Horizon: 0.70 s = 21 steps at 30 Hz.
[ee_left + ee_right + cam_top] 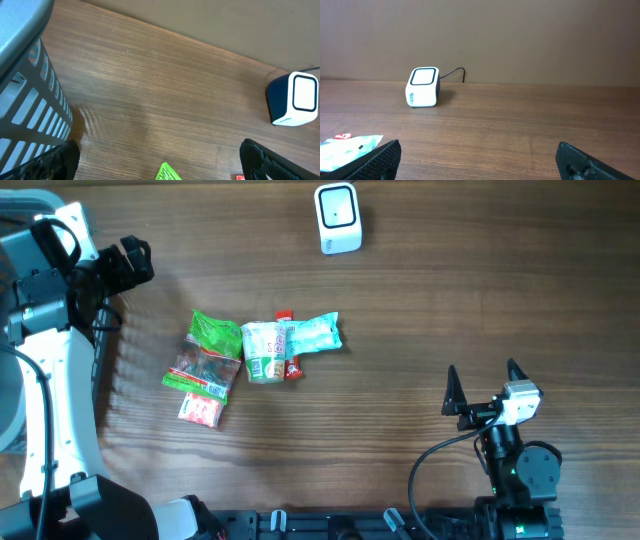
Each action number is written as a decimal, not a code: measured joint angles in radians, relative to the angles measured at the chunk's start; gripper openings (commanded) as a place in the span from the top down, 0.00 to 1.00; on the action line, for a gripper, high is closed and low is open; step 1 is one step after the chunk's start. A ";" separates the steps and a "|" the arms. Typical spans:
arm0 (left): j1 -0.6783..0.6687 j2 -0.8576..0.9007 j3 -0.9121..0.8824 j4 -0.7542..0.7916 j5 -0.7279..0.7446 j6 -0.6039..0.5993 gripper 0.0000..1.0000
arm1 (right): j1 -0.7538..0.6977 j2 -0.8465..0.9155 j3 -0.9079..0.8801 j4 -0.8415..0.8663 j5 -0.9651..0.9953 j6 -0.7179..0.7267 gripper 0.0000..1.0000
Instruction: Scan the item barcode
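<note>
**Left gripper** (128,262): over the far left corner of the bench (450,290). Jaws are spread wide with nothing between them.

**Right gripper** (482,380): over the right side of the bench, about midway between the near and far edges, pointing toward the far edge. Jaws are spread wide and empty.

**Barcode scanner** (337,218): white housing with a dark-framed window, standing at the middle of the far edge. Its cable (454,73) runs off behind it.

**Green packet** (212,330): left of the bench centre, touching a clear packet (203,370) on its near side. A red-and-white packet (199,410) lies just beyond that, toward the near edge.

**White-and-green packet** (262,350): just right of the green packet. It lies in a row with a red bar (292,367) and a pale blue packet (318,333), each touching the next. All packets lie well apart from both grippers.

**Grey slatted basket** (30,100): at the left edge.
</note>
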 measured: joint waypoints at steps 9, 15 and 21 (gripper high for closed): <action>0.000 0.000 0.000 0.000 0.000 0.000 0.00 | 0.000 0.000 0.000 0.000 0.000 0.000 0.00; 0.000 0.000 0.000 0.000 0.000 0.000 0.00 | 0.000 0.000 0.000 0.000 0.000 0.000 0.01; 0.000 0.000 0.000 0.000 0.000 0.000 0.00 | 0.000 0.000 0.000 0.000 0.000 0.000 0.00</action>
